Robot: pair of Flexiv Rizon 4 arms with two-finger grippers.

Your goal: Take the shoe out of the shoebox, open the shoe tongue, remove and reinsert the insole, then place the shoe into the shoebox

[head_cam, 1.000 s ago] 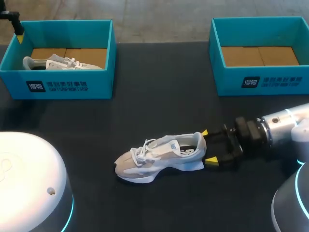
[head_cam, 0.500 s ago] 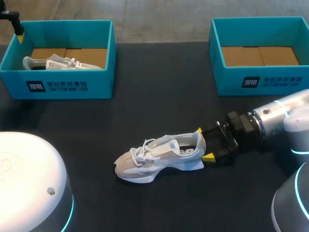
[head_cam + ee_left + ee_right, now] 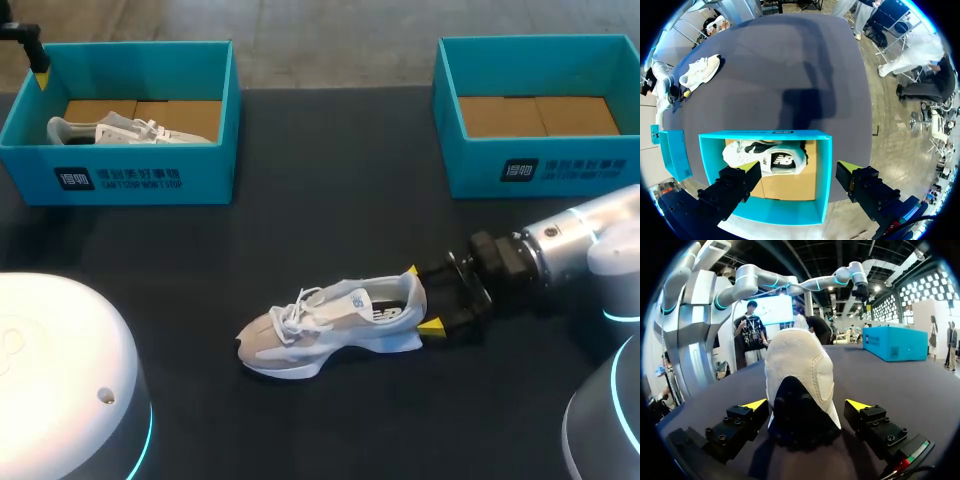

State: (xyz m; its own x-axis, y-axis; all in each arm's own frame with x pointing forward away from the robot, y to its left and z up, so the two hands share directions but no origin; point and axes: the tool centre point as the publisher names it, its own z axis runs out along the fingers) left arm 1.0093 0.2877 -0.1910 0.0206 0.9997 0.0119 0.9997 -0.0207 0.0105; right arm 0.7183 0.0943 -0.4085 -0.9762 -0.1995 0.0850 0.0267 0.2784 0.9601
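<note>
At the table's middle, your right gripper stands wide around the heel of the shoe. Your left gripper hangs wide over a black-labelled shoebox holding a second shoe.

White-and-beige lace-up sneaker sits on its sole on the black table, near-centre, toe to my left, heel to my right. Right gripper is at the heel, one finger on each side, spread wider than it. Two teal cardboard boxes stand at the far edge, well apart: left shoebox far-left, right shoebox far-right. Second white shoe lies inside the left shoebox. Left gripper hangs above that box, fingers spread, well apart from the sneaker.
</note>
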